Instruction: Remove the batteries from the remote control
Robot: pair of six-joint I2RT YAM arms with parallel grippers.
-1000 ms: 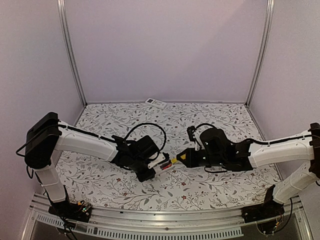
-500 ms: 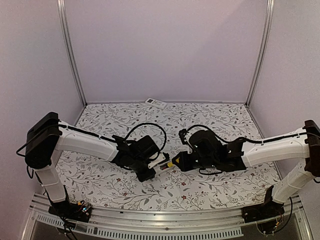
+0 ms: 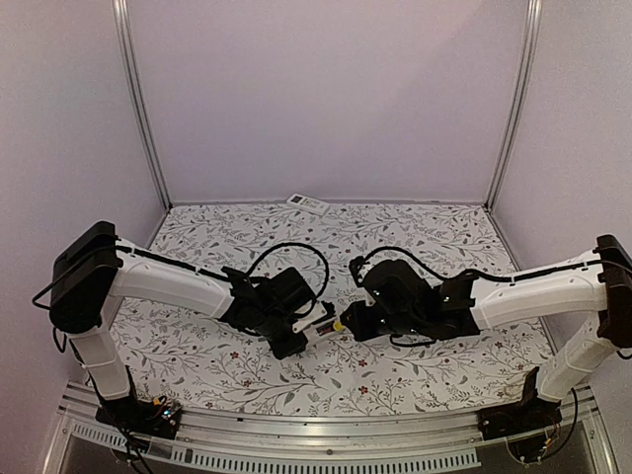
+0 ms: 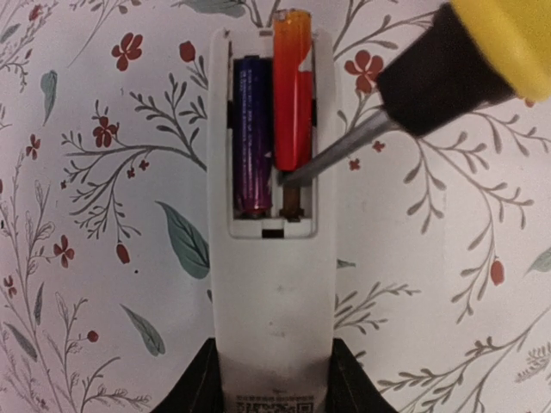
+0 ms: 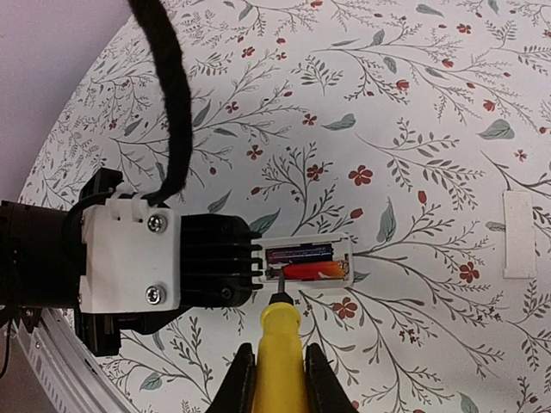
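Note:
My left gripper (image 4: pixel 274 383) is shut on the label end of the slim white remote control (image 4: pixel 274 301), which lies back up with its battery compartment uncovered. Both batteries sit inside: a dark purple one (image 4: pixel 250 138) and a reddish-orange one (image 4: pixel 293 103) whose far end pokes past the compartment's far edge. My right gripper (image 5: pixel 277 370) is shut on a yellow-handled screwdriver (image 5: pixel 277 344). The screwdriver's metal tip (image 4: pixel 288 178) touches the near end of the reddish battery (image 5: pixel 314 272), by the spring. In the top view both grippers meet mid-table, left (image 3: pixel 301 331) and right (image 3: pixel 351 321).
A broader white remote (image 3: pixel 307 203) lies at the table's far edge. A small white strip (image 5: pixel 518 234) lies flat on the floral cloth, right of the compartment. A black cable (image 5: pixel 164 86) loops over the left wrist. Metal frame posts (image 3: pixel 138 109) stand at the back corners.
The right arm has moved slightly left, keeping the screwdriver at the remote. The left arm and the remote have stayed in place.

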